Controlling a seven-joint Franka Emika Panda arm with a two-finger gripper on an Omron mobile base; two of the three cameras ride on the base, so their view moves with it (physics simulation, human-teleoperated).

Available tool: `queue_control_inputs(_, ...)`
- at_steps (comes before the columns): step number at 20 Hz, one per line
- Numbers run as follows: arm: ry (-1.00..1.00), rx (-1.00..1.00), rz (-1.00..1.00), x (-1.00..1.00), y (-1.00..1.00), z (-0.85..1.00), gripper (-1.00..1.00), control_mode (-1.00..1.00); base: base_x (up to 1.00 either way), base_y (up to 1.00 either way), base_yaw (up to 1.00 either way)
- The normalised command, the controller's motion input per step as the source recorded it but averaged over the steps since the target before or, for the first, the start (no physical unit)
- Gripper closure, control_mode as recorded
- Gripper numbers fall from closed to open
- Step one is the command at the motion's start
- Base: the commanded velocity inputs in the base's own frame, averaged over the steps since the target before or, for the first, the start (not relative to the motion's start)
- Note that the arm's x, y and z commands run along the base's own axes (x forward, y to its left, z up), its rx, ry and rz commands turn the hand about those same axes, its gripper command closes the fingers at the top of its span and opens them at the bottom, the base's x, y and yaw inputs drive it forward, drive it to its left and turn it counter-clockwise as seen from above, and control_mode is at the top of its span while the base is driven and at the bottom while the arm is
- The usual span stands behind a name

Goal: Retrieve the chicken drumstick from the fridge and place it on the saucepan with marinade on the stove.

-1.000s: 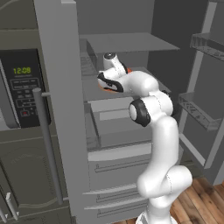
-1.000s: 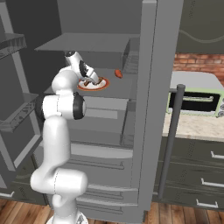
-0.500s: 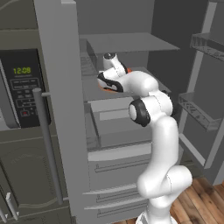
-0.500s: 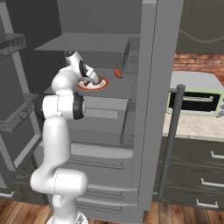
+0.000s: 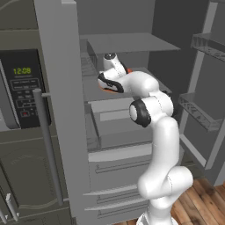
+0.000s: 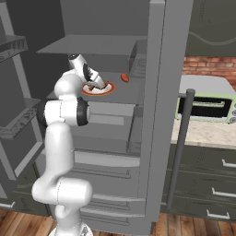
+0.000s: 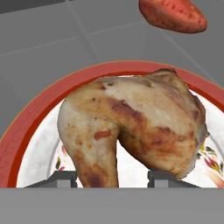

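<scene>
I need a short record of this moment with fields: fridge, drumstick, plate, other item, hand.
fridge: fridge open, shelf inside visible
drumstick: chicken drumstick lies on the plate
plate: red-rimmed white plate on the fridge shelf
other item: red-orange oblong item on the shelf beyond the plate
hand: hand down at the drumstick, fingers either side of it; grip unclear

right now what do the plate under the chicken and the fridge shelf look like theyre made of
The plate looks like glazed ceramic: smooth white face, solid red rim, small painted flecks, though the render leaves it open. The fridge shelf looks like see-through grey glass or plastic: flat, even grey with thin seam lines and no shine. The chicken drumstick is roasted meat, mottled golden-brown skin.
</scene>
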Motion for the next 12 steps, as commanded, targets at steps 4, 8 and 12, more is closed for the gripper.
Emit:
queue_control_inputs(4, 0.00, 0.00, 0.00, 0.00, 0.02, -0.12, 1.00, -1.00, 0.00, 0.00, 0.00)
queue_control_inputs(8, 0.00, 0.00, 0.00, 0.00, 0.00, -0.18, 1.00, -1.00, 0.00, 0.00, 0.00)
queue_control_inputs(12, 0.00, 0.00, 0.05, 0.00, 0.00, -0.15, 1.00, -1.00, 0.00, 0.00, 0.00)
